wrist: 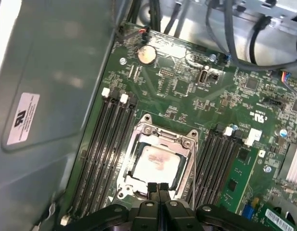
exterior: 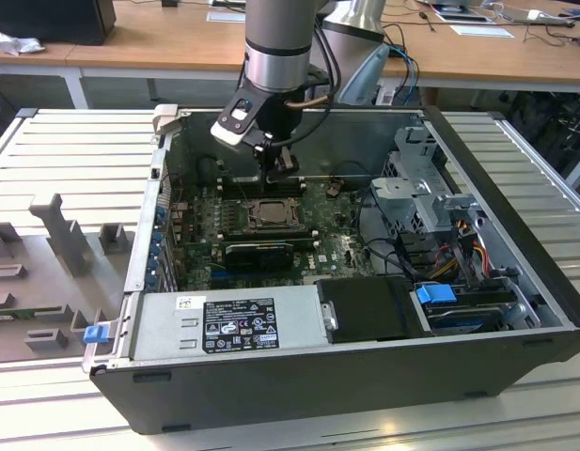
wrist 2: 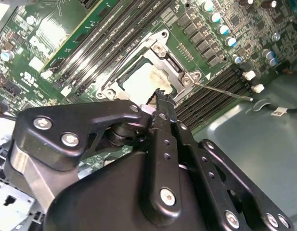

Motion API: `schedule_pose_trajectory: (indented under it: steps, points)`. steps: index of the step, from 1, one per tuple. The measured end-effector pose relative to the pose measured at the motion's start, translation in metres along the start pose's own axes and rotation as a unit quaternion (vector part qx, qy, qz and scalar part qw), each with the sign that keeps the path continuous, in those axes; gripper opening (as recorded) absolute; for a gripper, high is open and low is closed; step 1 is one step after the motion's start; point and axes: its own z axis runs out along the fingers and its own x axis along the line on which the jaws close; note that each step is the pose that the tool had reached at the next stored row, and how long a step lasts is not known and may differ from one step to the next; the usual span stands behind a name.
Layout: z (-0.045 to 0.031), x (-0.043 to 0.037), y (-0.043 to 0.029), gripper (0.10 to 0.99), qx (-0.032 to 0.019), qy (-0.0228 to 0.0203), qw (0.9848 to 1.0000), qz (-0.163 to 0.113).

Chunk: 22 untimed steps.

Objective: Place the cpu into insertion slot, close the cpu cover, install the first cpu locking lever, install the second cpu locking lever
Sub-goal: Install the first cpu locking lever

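The fingers (wrist: 151, 191) are pressed together and hold nothing; their tips stand over the edge of the cover (wrist: 162, 136). The cpu (wrist: 157, 163) lies flat inside this frame, near the middle of the motherboard (wrist: 187, 91). Long memory slots (wrist: 107, 144) run along both sides, and one thin lever (wrist 2: 223, 91) sticks out over them. The board lies in the open case (exterior: 318, 385), on the slatted surface (exterior: 73, 150).

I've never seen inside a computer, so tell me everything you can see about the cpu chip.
The cpu is a small, flat, square chip with a pale silvery-beige, metal-looking face, smudged brownish. It lies flat, set into the green motherboard, framed by the silvery cpu cover lying over its edges. The gripper, shut, sits at its edge; contact is unclear.
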Motion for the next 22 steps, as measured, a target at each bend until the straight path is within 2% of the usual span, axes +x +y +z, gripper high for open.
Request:
schedule_pose_trajectory:
  steps: [5, 11, 22]
  points:
    - [0.0, 0.0, 0.0, 0.106, 0.0003, -0.0002, 0.9998, -0.02]
    - [0.0, 0.0, 0.0, 0.106, 0.0008, -0.0005, 0.9987, -0.05]
    - [0.0, 0.0, 0.0, 0.106, 0.0016, -0.001, 0.9956, -0.094]
